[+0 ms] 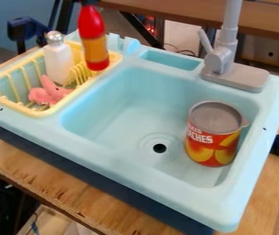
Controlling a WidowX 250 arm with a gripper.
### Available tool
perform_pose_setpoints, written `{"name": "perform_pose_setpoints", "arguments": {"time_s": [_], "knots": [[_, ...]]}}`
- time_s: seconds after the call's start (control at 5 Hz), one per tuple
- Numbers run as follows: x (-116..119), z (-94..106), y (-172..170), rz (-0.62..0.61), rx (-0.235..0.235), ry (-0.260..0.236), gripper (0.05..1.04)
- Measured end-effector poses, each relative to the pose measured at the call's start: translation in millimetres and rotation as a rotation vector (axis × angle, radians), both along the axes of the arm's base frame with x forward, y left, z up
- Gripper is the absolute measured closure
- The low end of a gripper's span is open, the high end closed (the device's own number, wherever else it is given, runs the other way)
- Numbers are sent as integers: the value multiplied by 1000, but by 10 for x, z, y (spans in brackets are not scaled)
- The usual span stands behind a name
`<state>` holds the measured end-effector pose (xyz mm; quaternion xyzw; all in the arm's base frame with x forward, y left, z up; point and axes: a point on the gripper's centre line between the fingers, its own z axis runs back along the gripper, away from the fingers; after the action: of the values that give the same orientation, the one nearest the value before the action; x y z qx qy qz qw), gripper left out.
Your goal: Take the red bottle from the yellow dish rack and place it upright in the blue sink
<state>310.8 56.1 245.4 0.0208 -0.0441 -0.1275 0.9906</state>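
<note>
Red and orange, the bottle [93, 39] is slightly tilted in the camera view, its top pinched by the gripper [86, 2], its base at the yellow rack's [51, 111] sink-side edge. White shaker [58, 62] and pink toy [47, 93] noted inside the rack; can [212, 137] upright in the blue sink [114, 119].

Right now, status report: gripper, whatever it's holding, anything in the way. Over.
Gripper at top edge, holding red bottle by its top. Bottle at sink side of yellow rack. White shaker, pink toy close by, possibly in the way.
</note>
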Motion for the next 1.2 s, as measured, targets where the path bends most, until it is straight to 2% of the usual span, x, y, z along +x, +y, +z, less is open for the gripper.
{"name": "perform_pose_setpoints", "arguments": {"time_s": [0.2,0.4,0.8,1.2], "knots": [[92,-96,-60,-20,-48,9,757],[170,-109,-163,-62,-72,-6,757],[307,-214,-438,-123,-58,21,757],[322,-215,-593,-150,-41,23,757]]}}
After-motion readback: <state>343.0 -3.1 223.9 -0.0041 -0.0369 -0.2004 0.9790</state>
